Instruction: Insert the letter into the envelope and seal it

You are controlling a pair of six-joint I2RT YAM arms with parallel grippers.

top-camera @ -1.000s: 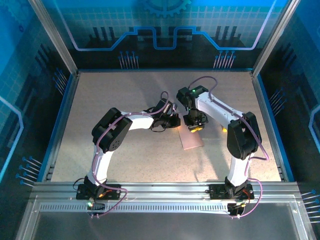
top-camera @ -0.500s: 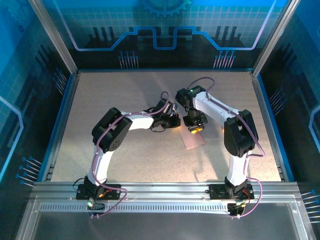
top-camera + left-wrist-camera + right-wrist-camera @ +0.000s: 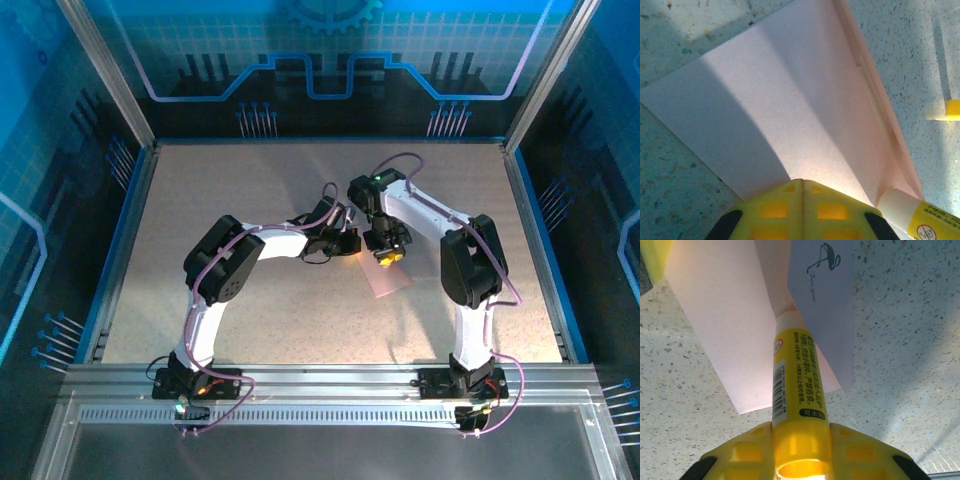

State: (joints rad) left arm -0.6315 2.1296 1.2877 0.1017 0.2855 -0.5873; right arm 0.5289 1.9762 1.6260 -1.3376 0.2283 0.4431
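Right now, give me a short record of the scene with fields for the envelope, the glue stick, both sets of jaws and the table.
envelope: pale pink, lying on the table
flap: flamingo print, right beside the stick's tip
glue stick: yellow, white tip at the envelope by the flap's fold
right jaws: shut on the glue stick
left jaws: shut, at the envelope's edge; pinching or pressing, cannot tell
table: speckled beige
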